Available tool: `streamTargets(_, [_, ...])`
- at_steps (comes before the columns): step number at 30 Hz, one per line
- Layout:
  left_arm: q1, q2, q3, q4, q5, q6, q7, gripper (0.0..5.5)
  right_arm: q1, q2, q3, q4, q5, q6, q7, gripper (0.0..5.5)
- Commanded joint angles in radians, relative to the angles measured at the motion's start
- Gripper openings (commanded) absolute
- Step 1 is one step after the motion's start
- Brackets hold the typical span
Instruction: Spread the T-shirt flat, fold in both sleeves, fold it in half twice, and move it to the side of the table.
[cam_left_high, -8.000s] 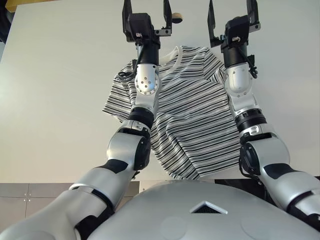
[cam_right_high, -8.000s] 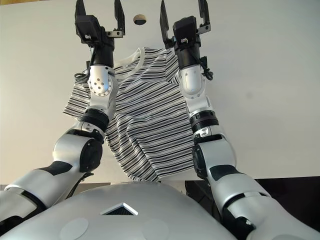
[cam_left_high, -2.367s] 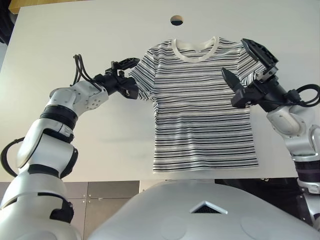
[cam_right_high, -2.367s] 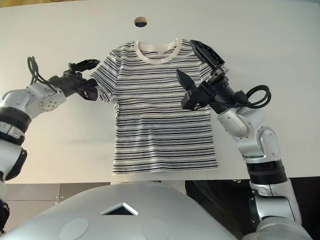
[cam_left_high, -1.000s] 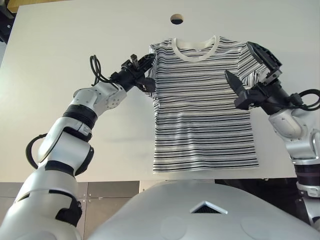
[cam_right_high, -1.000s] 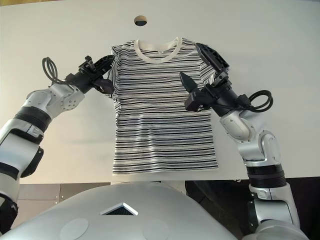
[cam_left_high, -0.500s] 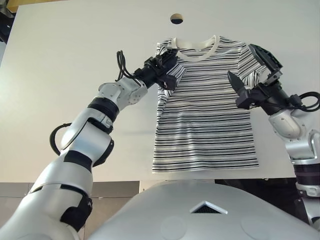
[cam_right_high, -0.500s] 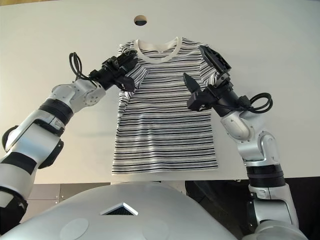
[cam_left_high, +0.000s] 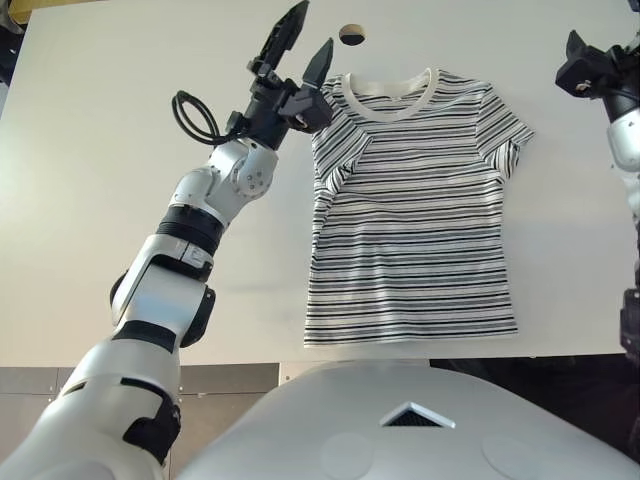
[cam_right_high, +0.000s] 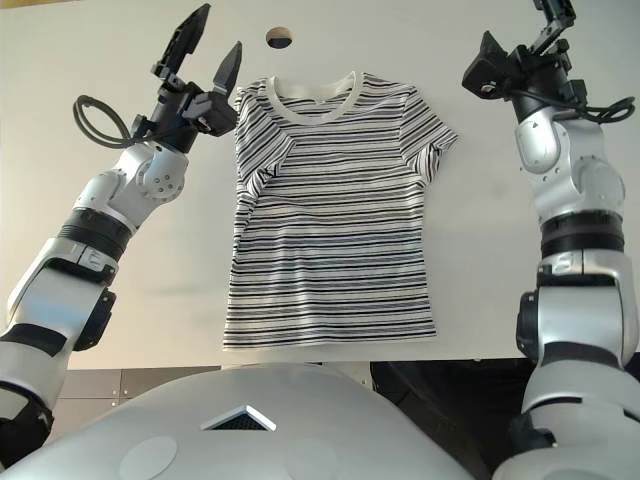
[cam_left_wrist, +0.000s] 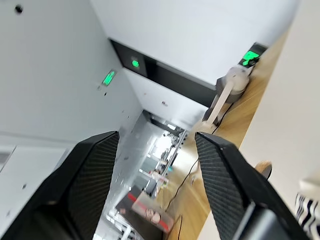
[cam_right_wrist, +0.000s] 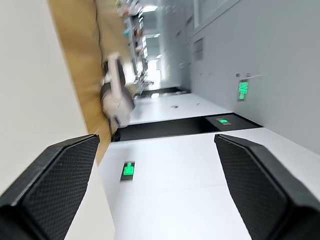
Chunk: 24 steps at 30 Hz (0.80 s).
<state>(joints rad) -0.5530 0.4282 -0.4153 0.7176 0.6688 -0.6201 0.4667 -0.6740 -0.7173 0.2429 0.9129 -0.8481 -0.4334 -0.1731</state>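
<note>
The left gripper (cam_left_high: 308, 35) and right gripper (cam_right_high: 520, 45) hover, fingers spread, holding nothing. On the T-shirt (cam_left_high: 410, 210), the left sleeve (cam_left_high: 505, 135) appears only loosely tucked; halving could drag it open.

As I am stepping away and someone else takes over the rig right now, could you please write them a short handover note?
Hands: the left hand is open and empty, raised over the table beside the collar. The right hand is open and empty, raised off to the right of the T-shirt.
Things: the T-shirt lies flat, collar away from the robot, its hem at the table's near edge.
Done: spread flat; left sleeve folded in over the chest.
Left: fold in the right sleeve, which sticks out, fold in half twice, then move it to the side of the table.
</note>
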Motion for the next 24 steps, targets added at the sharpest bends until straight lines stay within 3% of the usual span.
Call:
streamTargets(1, [0.101, 0.034, 0.068, -0.129, -0.02, 0.044, 0.0, 2.81, -0.107, 0.017, 0.158, 0.268, -0.108, 0.024, 0.014, 4.26])
streamTargets(11, [0.176, 0.042, 0.116, -0.224, -0.018, 0.096, -0.048, 2.81, -0.027, -0.05, 0.313, 0.299, -0.086, -0.22, 0.173, 4.26])
streamTargets(24, [0.211, 0.023, 0.111, -0.258, -0.014, 0.092, -0.079, 2.81, -0.021, 0.019, 0.407, 0.35, -0.099, -0.174, 0.035, 4.26])
